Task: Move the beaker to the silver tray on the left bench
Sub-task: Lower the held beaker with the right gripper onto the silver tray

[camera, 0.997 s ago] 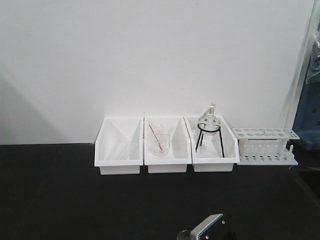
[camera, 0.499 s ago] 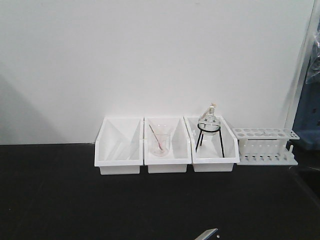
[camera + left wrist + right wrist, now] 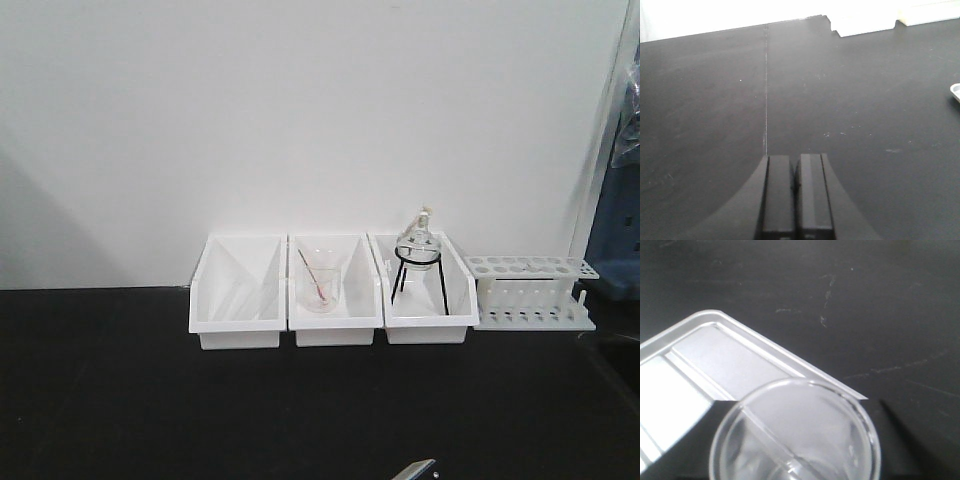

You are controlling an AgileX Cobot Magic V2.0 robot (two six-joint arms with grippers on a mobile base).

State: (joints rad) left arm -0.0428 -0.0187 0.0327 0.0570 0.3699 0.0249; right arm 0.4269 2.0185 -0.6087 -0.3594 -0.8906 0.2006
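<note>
In the right wrist view the small clear beaker (image 3: 796, 430) fills the lower middle, seen from above its round rim. My right gripper (image 3: 799, 450) is shut on it, with dark fingers (image 3: 889, 432) on either side. The beaker hangs over the near corner of the silver tray (image 3: 715, 315), which lies on the black bench top (image 3: 865, 300). The tray's edge also shows in the left wrist view (image 3: 955, 91). My left gripper (image 3: 795, 165) is shut and empty, low over the black bench (image 3: 715, 100). In the front view only a grey tip of the right arm (image 3: 415, 468) shows at the bottom edge.
Three white bins (image 3: 238, 292) stand in a row against the white wall. The middle one holds a larger beaker with a red-tipped rod (image 3: 320, 280), the right one a round flask on a black stand (image 3: 419, 258). A white test-tube rack (image 3: 532, 292) stands to their right.
The grey part of the right arm has dropped lower in the front view, from clearly visible to just a tip at the bottom edge. The bins and rack have not moved.
</note>
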